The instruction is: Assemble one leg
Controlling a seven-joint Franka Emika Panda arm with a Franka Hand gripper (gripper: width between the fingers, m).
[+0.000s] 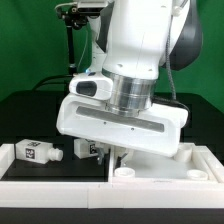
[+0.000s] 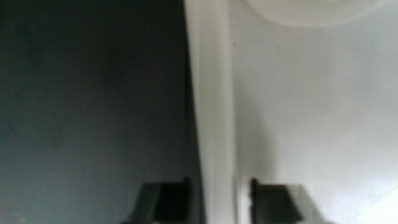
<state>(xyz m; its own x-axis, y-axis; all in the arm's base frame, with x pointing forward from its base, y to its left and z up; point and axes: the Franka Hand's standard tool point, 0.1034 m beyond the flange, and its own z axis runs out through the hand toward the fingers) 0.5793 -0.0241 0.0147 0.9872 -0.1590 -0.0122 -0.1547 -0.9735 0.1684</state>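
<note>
Gripper (image 2: 219, 200) straddles the tray's divider wall; whether it pinches is unclear. At the exterior view's left, the leg (image 1: 35, 152) looks light, rigid and slick, best grasped across its flat blocky sides.

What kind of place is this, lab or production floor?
Probably a robotics lab bench rather than a production floor: a single white arm works over a black table, a plain green backdrop stands behind, and a leg carries a fiducial tag, likely for camera tracking.
</note>
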